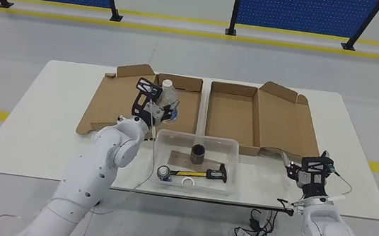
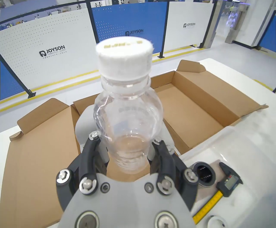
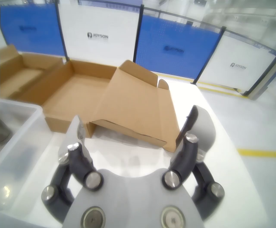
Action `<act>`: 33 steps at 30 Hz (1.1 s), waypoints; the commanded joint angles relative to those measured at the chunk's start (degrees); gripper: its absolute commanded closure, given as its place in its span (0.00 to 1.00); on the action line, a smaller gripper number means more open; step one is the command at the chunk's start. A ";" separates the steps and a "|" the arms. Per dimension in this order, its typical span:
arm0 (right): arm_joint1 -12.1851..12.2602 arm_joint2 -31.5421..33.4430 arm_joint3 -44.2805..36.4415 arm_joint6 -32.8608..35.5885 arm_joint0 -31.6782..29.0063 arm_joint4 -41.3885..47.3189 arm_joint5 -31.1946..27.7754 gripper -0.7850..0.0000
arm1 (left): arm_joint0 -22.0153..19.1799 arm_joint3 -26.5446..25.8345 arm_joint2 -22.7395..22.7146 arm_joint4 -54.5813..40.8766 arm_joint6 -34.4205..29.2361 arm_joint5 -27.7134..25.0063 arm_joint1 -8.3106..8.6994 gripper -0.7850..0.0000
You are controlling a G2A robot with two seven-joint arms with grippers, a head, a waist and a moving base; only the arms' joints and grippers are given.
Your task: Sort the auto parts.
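My left gripper (image 2: 127, 149) is shut on a clear plastic bottle (image 2: 127, 121) with a white cap, held above the left cardboard box (image 1: 116, 105); from above the bottle (image 1: 167, 97) and gripper (image 1: 154, 106) sit over that box's right half. A clear plastic bin (image 1: 232, 148) at the table's front holds a dark metal cylinder (image 1: 197, 152), a yellow-and-black caliper (image 1: 205, 174), a round metal part (image 1: 163, 173) and a white ring (image 1: 188, 182). My right gripper (image 3: 135, 123) stands open with nothing in it over the table's right front (image 1: 304, 168).
A second cardboard box (image 1: 232, 116) lies open to the right of the first, its lid (image 1: 285, 123) spread flat toward my right gripper. Blue and white fence panels (image 1: 310, 8) stand behind the table. The table edge runs close in front of the bin.
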 commanded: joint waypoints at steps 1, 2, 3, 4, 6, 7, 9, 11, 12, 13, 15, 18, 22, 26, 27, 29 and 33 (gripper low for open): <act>0.00 0.00 0.00 0.00 0.00 0.00 0.00 0.00 | -0.25 0.59 0.27 -0.14 -0.04 0.25 -0.17 1.00; 0.00 0.00 0.00 0.00 0.00 0.00 0.00 0.00 | -0.23 0.90 0.38 -0.94 -0.53 0.29 -0.28 1.00; 0.00 0.00 0.00 0.00 0.00 0.00 0.00 0.00 | -0.31 1.08 0.39 -1.72 -0.96 0.18 -0.36 1.00; 0.00 0.00 0.00 0.00 0.00 0.00 0.00 0.00 | -0.35 1.40 0.22 -1.93 -1.29 0.55 -0.40 1.00; 0.00 0.00 0.00 0.00 0.00 0.00 0.00 0.00 | -0.19 1.68 -0.04 -2.08 -1.74 1.33 -0.46 1.00; 0.00 0.00 0.00 0.00 0.00 0.00 0.00 0.00 | -0.13 1.85 -0.11 -1.85 -1.84 1.36 -0.46 1.00; 0.00 0.00 0.00 0.00 0.00 0.00 0.00 0.00 | -0.06 2.06 -0.15 -1.53 -1.82 1.21 -0.49 1.00; 0.00 0.00 0.00 0.00 0.00 0.00 0.00 0.00 | -0.10 2.42 -0.04 -0.69 -2.08 1.10 -0.51 1.00; 0.00 0.00 0.00 0.00 0.00 0.00 0.00 0.00 | -0.09 2.70 0.02 -0.55 -2.02 1.11 -0.55 1.00; 0.00 0.00 0.00 0.00 0.00 0.00 0.00 0.00 | -0.11 3.07 0.12 -0.24 -2.08 1.25 -0.59 1.00; 0.00 0.00 0.00 0.00 0.00 0.00 0.00 0.00 | -0.20 3.60 0.41 0.15 -1.91 1.16 -0.69 1.00; 0.00 0.00 0.00 0.00 0.00 0.00 0.00 0.00 | -0.42 4.89 0.84 0.43 -1.77 0.96 -0.88 1.00; 0.00 0.00 0.00 0.00 0.00 0.00 0.00 0.00 | -0.64 6.25 1.10 0.44 -1.43 0.86 -1.10 1.00; 0.00 0.00 0.00 0.00 0.00 0.00 0.00 0.00 | -0.67 7.64 1.25 0.74 -1.20 0.72 -1.26 1.00; 0.00 0.00 0.00 0.00 0.00 0.00 0.00 0.00 | -0.65 7.88 1.33 0.86 -1.09 0.72 -1.30 1.00; 0.00 0.00 0.00 0.00 0.00 0.00 0.00 0.00 | -0.56 8.29 1.48 1.17 -0.83 0.78 -1.38 1.00; 0.00 0.00 0.00 0.00 0.00 0.00 0.00 0.00 | -0.37 8.97 1.65 1.84 -1.05 0.90 -1.50 0.93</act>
